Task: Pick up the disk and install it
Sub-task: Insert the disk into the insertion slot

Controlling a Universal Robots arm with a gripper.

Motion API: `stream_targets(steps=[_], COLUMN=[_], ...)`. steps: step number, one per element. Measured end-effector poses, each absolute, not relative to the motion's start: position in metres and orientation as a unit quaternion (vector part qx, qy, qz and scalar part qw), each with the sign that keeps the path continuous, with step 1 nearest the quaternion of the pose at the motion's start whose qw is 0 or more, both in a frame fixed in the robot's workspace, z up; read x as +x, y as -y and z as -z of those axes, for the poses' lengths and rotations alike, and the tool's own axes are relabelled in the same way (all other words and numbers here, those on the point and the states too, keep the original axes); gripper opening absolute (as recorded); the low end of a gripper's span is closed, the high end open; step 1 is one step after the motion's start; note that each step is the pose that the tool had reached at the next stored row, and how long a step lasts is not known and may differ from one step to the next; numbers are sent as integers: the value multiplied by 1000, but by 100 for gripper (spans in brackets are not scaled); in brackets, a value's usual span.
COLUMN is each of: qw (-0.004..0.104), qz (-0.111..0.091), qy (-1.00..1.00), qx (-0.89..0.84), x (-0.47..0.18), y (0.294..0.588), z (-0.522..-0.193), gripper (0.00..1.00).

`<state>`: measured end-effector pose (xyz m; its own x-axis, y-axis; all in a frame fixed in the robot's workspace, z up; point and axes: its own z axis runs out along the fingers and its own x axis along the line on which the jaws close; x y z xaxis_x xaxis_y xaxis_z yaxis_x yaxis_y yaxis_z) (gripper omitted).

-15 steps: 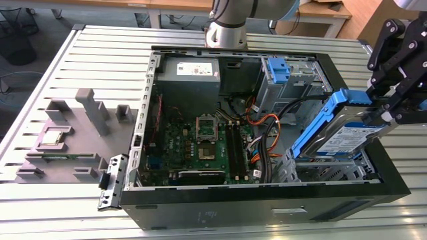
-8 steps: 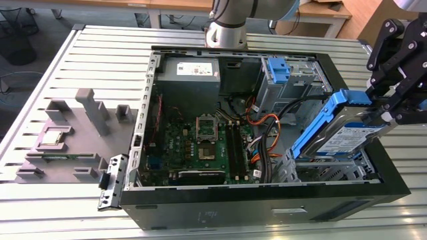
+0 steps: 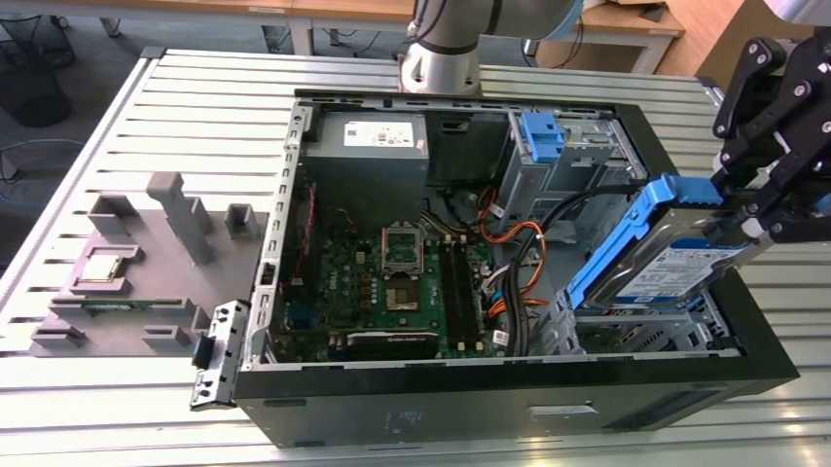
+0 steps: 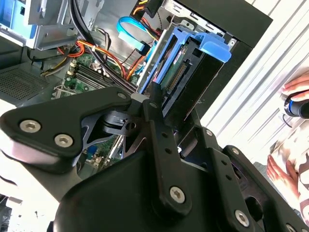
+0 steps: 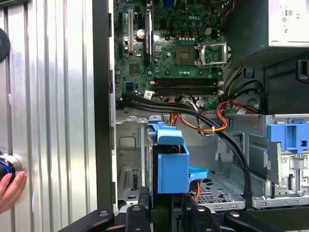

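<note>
At the exterior view's left, a grey tray (image 3: 130, 263) with small parts is lying on the slotted metal counter (image 3: 195, 97). Just beside it, the open case (image 3: 520, 413) is lying on its side, and a silver bracket (image 3: 218, 352) is sticking out at its left wall. Inside the case, a grey box (image 3: 370, 146) is sitting at the far end, and the green board (image 3: 389, 282) is lying nearer to the camera. Orange and black cables (image 3: 520, 243) are running between the board and the drive bays. A lone blue bracket (image 3: 542, 136) is standing in the far bay. Further right, the disk (image 3: 668, 258) is hanging tilted in the air, over the cage (image 3: 649, 336) at the near right corner of the case. I cannot tell whether its lower end is touching the cage. The jaws are closing tightly on the upper end of the disk, coming from the exterior view's right. In the second wrist view, the disk (image 4: 188, 72) is sitting clamped between the black jaws, with its blue frame pointing away from the wrist. In the first wrist view, the disk (image 5: 171, 164) is rising from between the jaws, and a person's hand (image 5: 9, 191) is touching a round dark thing (image 5: 6, 166) on the counter.
</note>
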<state>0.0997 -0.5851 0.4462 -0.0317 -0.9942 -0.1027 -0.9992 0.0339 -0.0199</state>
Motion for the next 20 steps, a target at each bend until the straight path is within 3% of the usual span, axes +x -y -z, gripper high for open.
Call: stream_targets(steps=[20], qw=[44], qz=[-29], qy=[-718], qx=[-694], x=[100], y=[586], z=[-433], gripper=[35])
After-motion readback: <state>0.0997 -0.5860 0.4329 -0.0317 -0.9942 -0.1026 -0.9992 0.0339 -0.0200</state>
